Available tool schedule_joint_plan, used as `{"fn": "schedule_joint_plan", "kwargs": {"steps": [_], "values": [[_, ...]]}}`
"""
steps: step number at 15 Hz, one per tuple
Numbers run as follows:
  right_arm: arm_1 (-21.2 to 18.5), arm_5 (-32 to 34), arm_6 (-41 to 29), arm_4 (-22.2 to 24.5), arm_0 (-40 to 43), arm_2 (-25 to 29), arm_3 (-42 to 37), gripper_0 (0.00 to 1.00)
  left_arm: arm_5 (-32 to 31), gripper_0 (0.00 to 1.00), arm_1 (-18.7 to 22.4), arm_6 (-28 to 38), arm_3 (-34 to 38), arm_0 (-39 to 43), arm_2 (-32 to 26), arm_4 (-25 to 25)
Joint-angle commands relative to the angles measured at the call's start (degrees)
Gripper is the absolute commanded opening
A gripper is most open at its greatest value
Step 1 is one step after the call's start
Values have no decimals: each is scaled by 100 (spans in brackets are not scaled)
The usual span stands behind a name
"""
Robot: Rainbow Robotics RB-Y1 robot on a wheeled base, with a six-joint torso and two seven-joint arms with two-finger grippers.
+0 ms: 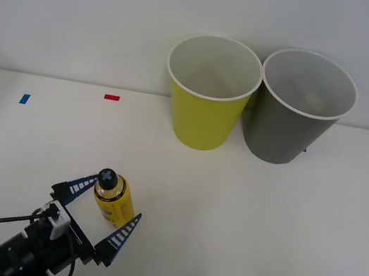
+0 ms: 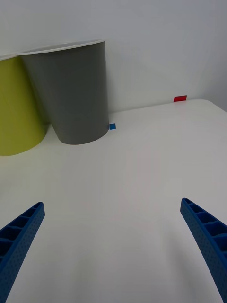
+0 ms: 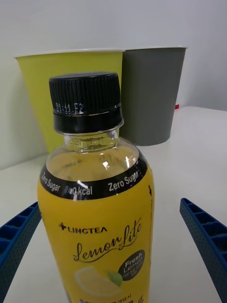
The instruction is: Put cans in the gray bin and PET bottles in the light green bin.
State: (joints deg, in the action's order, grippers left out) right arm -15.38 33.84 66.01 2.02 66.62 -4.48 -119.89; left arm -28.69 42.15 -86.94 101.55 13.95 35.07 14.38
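Upright, the bottle (image 1: 114, 198) is flanked by the spread, untouching fingers of the left gripper (image 1: 107, 214), with the green bin (image 1: 209, 92) and gray bin (image 1: 301, 108) well beyond it, while the right gripper (image 2: 113, 246) is held open over bare table (image 1: 262, 223).

My left gripper (image 1: 105, 213) is at the near left of the white table (image 1: 262, 223), and the small yellow-labelled plastic bottle (image 1: 114, 200) stands upright between its two spread fingers. At the far side, the yellow-green round plastic bin (image 1: 205, 116) stands just left of the dark gray round plastic bin (image 1: 290, 128). My right gripper (image 2: 113, 251) is at the near right, fingers wide apart.
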Motion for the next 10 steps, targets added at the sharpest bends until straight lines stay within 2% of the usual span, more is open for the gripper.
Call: {"fn": "schedule_joint_plan", "kwargs": {"steps": [1,6,7,8,9,10], "values": [[0,0,0,0,0,0,0,100,127,100,-102,-7,-4,-130,0,21],[0,0,0,0,0,0,0,100,232,100,-189,-7,-4,-288,0,311],[0,0,0,0,0,0,0,100,232,97,-198,-7,-12,-279,0,311],[0,0,0,0,0,0,0,100,223,66,-198,2,-12,-279,0,311],[0,0,0,0,0,0,0,100,232,30,-198,2,-12,-279,0,311],[0,0,0,0,0,0,0,100,223,5,-198,-7,-4,-270,0,294]]}}
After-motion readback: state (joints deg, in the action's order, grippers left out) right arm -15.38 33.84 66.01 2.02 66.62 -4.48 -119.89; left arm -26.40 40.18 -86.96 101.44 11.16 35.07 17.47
